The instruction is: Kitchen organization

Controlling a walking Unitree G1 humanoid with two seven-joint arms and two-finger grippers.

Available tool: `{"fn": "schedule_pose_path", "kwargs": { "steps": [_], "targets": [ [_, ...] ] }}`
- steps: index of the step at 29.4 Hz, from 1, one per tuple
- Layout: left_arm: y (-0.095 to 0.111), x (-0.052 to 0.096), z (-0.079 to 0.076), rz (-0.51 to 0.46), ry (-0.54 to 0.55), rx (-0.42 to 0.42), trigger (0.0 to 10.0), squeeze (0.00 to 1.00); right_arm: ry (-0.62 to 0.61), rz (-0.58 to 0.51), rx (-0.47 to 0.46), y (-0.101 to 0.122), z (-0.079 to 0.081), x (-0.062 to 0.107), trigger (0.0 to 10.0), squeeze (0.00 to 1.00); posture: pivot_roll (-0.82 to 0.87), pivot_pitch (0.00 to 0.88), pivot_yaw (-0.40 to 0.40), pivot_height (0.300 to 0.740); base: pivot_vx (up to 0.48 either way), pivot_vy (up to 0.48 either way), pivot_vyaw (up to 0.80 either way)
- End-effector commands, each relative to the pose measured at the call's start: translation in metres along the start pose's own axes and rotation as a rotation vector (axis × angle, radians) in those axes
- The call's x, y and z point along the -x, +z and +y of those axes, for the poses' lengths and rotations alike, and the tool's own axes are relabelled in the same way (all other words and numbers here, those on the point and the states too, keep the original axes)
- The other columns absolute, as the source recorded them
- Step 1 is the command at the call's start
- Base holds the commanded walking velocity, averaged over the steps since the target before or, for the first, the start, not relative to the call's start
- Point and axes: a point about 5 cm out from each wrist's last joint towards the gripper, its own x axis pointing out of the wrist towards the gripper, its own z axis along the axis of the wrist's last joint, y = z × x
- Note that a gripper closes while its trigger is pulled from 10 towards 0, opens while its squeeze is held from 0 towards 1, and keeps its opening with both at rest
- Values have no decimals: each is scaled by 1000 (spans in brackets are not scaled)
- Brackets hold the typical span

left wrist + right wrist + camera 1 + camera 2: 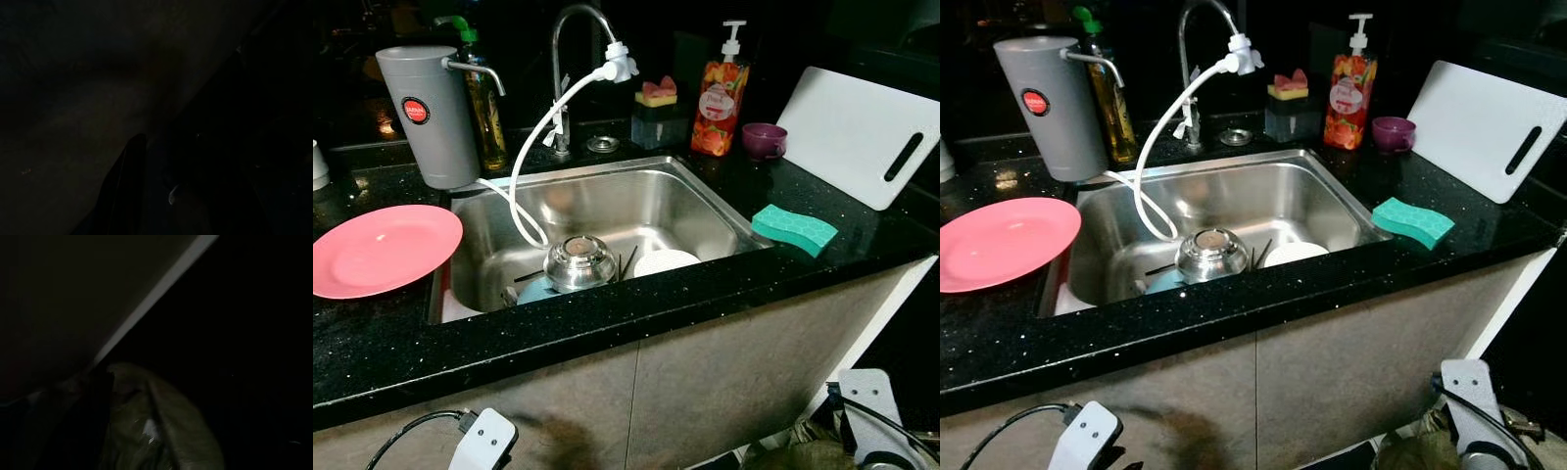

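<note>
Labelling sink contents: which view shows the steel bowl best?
Left eye view: the steel bowl sits upturned in the sink, sharp and near centre. Right eye view shows it equally. Both wrist views are too dark.

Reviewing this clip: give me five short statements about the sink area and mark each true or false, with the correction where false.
1. The pink plate lies on the counter to the left of the sink. True.
2. The teal sponge lies inside the sink. False: it rests on the counter at the sink's right edge.
3. A steel bowl sits upside down in the sink. True.
4. The white cutting board lies flat in the sink. False: it is propped up at the far right of the counter.
5. The purple cup stands left of the grey water filter. False: it stands far to the right, between the soap dispenser and the cutting board.
</note>
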Motion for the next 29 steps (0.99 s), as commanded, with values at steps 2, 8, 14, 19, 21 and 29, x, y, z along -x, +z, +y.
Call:
{"fn": "schedule_pose_path", "kwargs": {
  "steps": [2,8,14,19,21,29],
  "targets": [
    [-10,-2,-1,31,23,13,10000,0,145,73,-2,-25,24,10,10000,0,23,160,-31,740,0,0,0],
    [-14,-4,-3,42,37,29,10000,0,257,139,-34,-43,40,15,10000,0,23,162,-31,740,0,0,0],
    [-23,0,-7,72,29,67,10000,0,422,218,-63,-64,63,25,10000,0,28,163,-34,740,0,0,0],
    [-29,3,-10,89,26,74,10000,0,450,233,-82,-67,67,24,10000,0,30,165,-35,740,0,0,0],
    [-31,3,-11,95,25,77,10000,0,454,223,-81,-66,67,23,10000,0,30,165,-35,740,0,0,0],
    [-42,1,-8,134,49,110,10000,0,471,193,-98,-66,68,18,10000,0,28,167,-37,740,0,0,0]
  ]
}}
